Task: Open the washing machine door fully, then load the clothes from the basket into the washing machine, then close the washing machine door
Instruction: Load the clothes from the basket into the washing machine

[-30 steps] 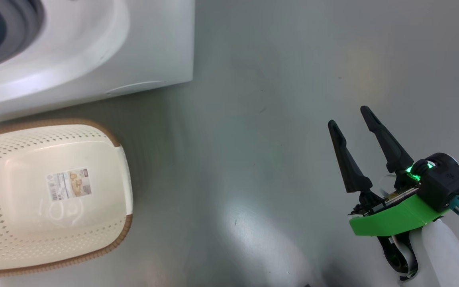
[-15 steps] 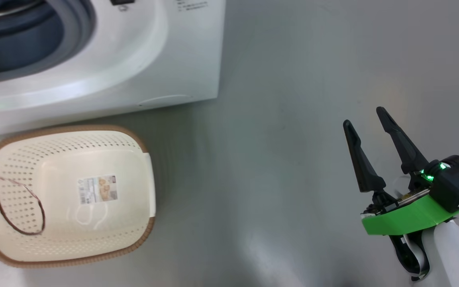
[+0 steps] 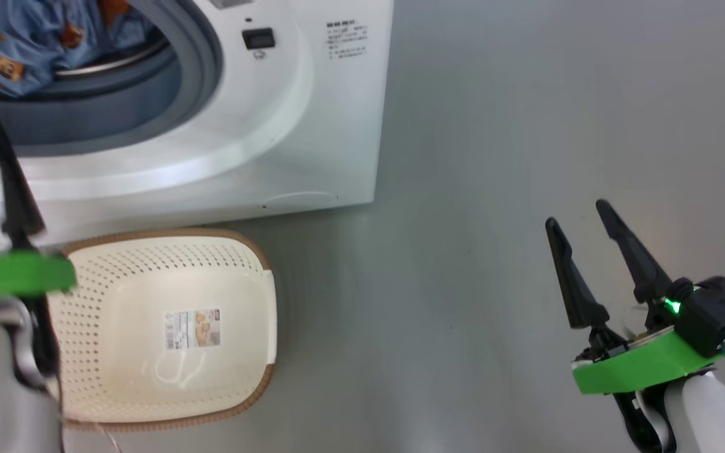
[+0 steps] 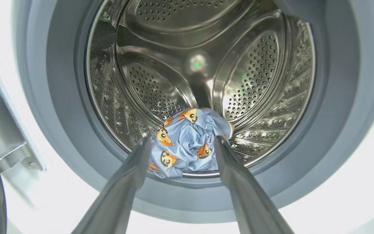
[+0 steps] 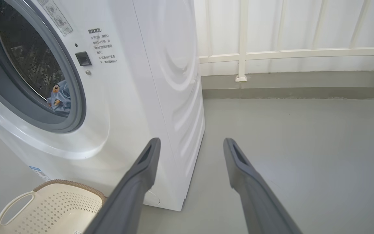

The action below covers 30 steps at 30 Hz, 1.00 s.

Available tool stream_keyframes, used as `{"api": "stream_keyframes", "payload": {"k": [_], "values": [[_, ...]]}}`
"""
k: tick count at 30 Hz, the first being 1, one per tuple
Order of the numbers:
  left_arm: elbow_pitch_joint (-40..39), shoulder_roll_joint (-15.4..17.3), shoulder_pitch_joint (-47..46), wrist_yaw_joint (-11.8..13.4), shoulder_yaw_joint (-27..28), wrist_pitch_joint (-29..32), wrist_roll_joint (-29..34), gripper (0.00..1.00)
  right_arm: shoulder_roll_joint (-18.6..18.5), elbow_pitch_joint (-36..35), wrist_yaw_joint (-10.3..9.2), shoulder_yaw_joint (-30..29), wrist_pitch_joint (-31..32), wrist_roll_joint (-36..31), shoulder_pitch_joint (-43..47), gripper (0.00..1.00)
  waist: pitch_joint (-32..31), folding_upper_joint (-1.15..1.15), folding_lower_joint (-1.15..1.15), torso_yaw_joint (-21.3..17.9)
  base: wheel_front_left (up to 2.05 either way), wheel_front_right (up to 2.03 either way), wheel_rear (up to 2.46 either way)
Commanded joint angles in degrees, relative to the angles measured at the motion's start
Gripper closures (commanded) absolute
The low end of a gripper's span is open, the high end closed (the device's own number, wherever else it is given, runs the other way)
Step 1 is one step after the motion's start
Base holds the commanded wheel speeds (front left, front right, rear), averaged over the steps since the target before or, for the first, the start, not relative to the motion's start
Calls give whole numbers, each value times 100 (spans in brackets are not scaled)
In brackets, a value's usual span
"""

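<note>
Loading looks done. The clothes (image 4: 187, 146) lie inside the washing machine (image 3: 312, 126), low in the drum just behind the gasket. The basket (image 3: 243, 277) sits on the floor against the machine's front, nothing in it.

Left end effector (image 4: 182, 139) faces the drum mouth, fingers spread, holding nothing. Right end effector (image 3: 575, 211) is spread and empty, well right of the machine.

Next: closing the washing machine door, which probably means reaching left past the hinge bracket (image 4: 2, 136).

Risks: fabric near the gasket may get pinched, and the basket crowds the machine's front.

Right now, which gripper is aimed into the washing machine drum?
The left gripper: its open fingers frame the clothes inside the drum. The right gripper points over the floor beside the washing machine.
</note>
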Motion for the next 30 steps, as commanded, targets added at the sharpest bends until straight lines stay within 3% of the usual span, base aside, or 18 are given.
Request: {"api": "stream_keyframes", "payload": {"k": [1, 13, 30], "values": [[-306, 166, 249, 56, 194, -27, 59, 0, -6, -105, 34, 117, -68, -89, 146, 0, -219, 0, 1, 77, 0, 0, 0], [-1748, -407, 2314, 233, -56, -28, 361, 0, 77, 133, 34, 81, -68, -176, 566, 0, -1053, 0, 1, 292, 0, 0, 0], [-1906, -542, 3493, 198, -559, 100, 414, 0, 277, 185, 34, 139, 154, -300, 1243, 0, -2087, 0, 1, 518, 0, 0, 0]]}}
